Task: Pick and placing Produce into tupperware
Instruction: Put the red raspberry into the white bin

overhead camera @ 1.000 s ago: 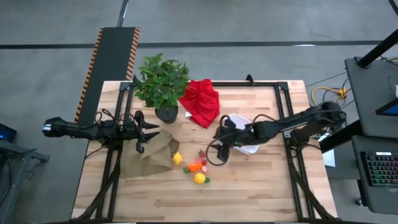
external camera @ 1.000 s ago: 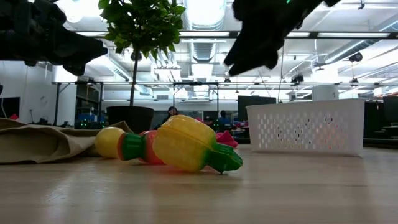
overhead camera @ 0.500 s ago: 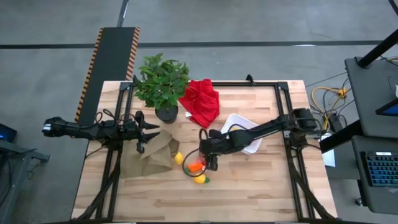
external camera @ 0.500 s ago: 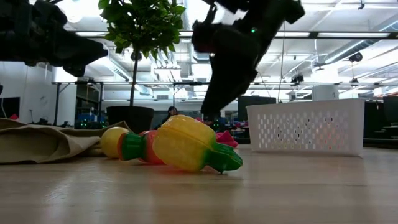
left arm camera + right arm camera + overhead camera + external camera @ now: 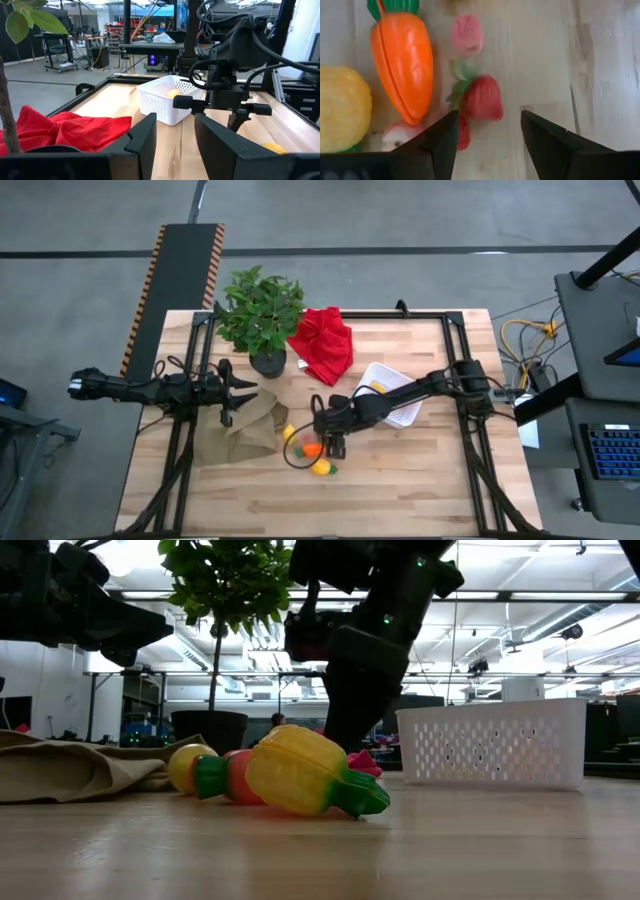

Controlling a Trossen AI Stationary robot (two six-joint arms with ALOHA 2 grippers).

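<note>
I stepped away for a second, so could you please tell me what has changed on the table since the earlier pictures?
The right gripper has swung from beside the tupperware across to the produce, and now hangs open above the toy strawberry, gripping nothing. One yellow piece already lies in the tupperware. The left gripper stayed over the tan cloth; the produce has barely moved.

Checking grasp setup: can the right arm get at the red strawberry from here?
Probably yes: the right pincer hangs open directly over the strawberry, with nothing between; the carrot lies just beside it.
</note>
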